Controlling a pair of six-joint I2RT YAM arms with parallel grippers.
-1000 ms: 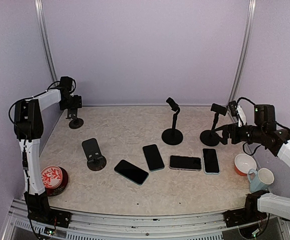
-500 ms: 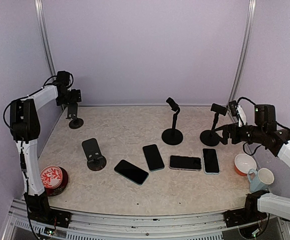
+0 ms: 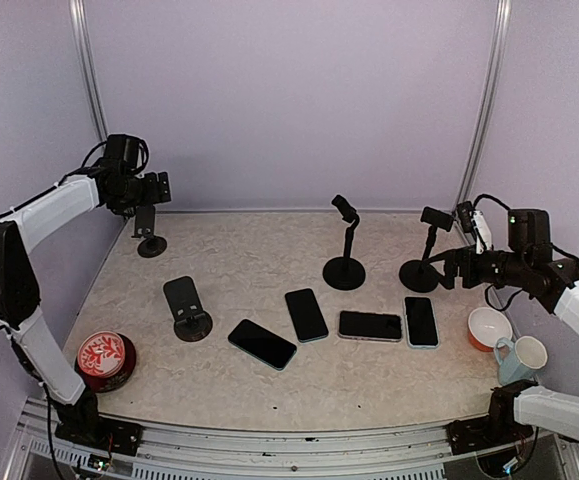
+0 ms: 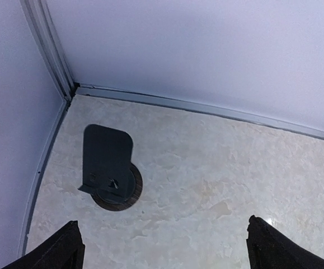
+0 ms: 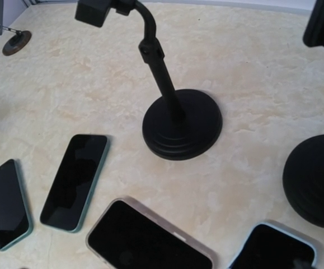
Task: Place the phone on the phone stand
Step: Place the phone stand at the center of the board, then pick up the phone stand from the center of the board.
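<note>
Several dark phones lie flat in a row on the table: one (image 3: pixel 262 344), a teal-edged one (image 3: pixel 306 315), a grey one (image 3: pixel 370 326) and a blue-edged one (image 3: pixel 421 322). The right wrist view shows the teal phone (image 5: pixel 75 182) and the grey phone (image 5: pixel 148 238) below a black pole stand (image 5: pixel 181 126). A small plate phone stand (image 3: pixel 149 238) sits at the back left corner, empty, and shows in the left wrist view as well (image 4: pixel 110 168). My left gripper (image 3: pixel 155 189) hovers above it, open and empty (image 4: pixel 170 252). My right gripper (image 3: pixel 449 268) hangs open beside the right pole stand (image 3: pixel 424 255).
Another plate stand (image 3: pixel 187 310) stands left of the phones and a pole stand (image 3: pixel 346 250) at centre back. A red tin (image 3: pixel 104 358) sits front left. A red-rimmed bowl (image 3: pixel 489 328) and a mug (image 3: pixel 521 357) sit at the right edge. Walls close the back and sides.
My left gripper has opened wider and lifted up off the small back-left stand, its arm swinging out to the left. The right arm and the phones have not moved.
</note>
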